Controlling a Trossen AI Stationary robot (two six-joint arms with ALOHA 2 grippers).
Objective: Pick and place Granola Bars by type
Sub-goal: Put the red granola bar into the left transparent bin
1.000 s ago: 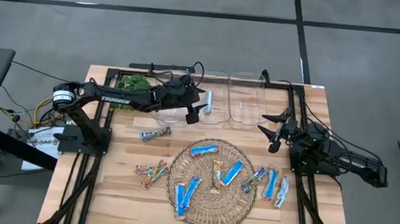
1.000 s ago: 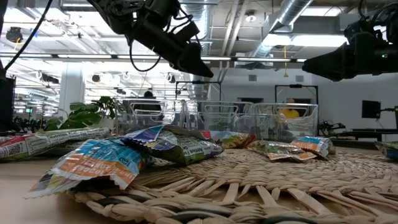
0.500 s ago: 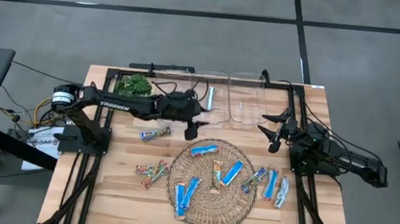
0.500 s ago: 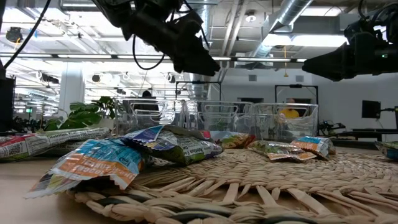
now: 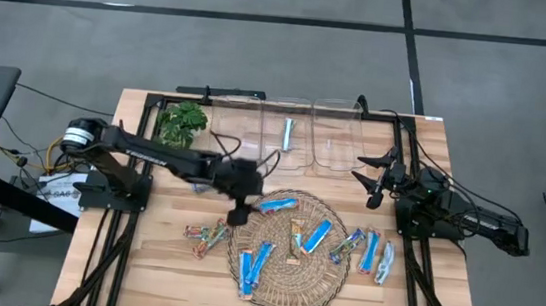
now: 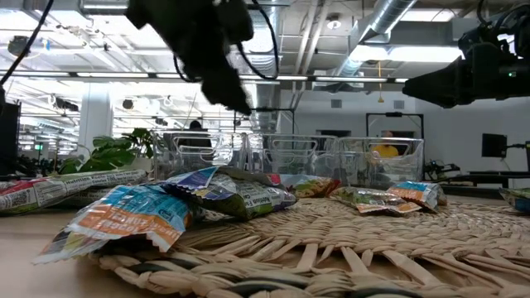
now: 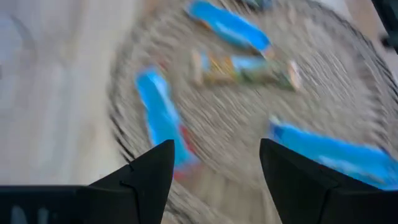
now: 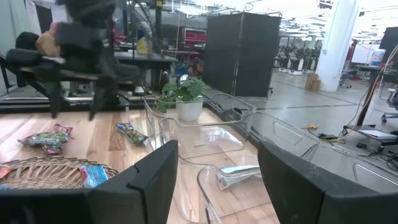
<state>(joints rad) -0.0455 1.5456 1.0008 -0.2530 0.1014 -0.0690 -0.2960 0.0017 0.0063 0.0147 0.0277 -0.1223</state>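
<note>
Granola bars lie on the round woven mat (image 5: 289, 250): blue ones (image 5: 277, 206) (image 5: 316, 237) (image 5: 253, 266) and a multicoloured one (image 5: 295, 238). More lie flat on the table left (image 5: 205, 237) and right (image 5: 370, 251) of the mat. One pale bar (image 5: 287, 132) lies in the middle clear bin. My left gripper (image 5: 238, 213) hangs open over the mat's far-left rim; its wrist view shows a blue bar (image 7: 160, 118) and a multicoloured bar (image 7: 242, 67) below the empty fingers (image 7: 214, 149). My right gripper (image 5: 375, 186) waits open right of the bins.
Three clear bins (image 5: 335, 139) stand in a row at the table's far side, with a small potted plant (image 5: 181, 121) left of them. The black frame rails (image 5: 412, 277) run along both sides. Bare wood shows near the table's left edge.
My left gripper has swung from beside the middle bin toward the near edge and come down over the mat's far-left rim. The bars and the right arm have kept still.
</note>
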